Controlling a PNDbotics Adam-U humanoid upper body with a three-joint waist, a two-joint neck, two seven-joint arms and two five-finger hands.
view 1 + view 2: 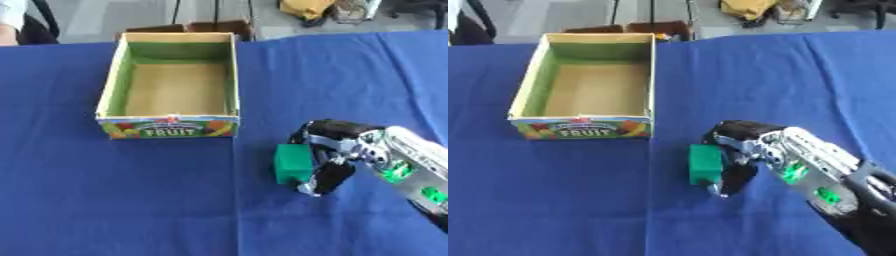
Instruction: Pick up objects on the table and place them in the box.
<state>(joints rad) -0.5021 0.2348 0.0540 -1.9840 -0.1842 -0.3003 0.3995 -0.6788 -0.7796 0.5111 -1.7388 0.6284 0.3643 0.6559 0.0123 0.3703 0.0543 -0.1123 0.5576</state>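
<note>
An open rectangular cardboard box (169,85) with green inner walls, a tan floor and a printed fruit label on its near face sits in the upper left of the frame, on the bench (131,200) covered in blue cloth; nothing shows inside the box. Right of centre, below the box's lower right corner and apart from it, a small green block (293,163) is held in the robot's right hand (331,155), whose black and silver fingers curl round it from the right side. The silver forearm with green lights runs away to the lower right corner. The left hand does not show
</note>
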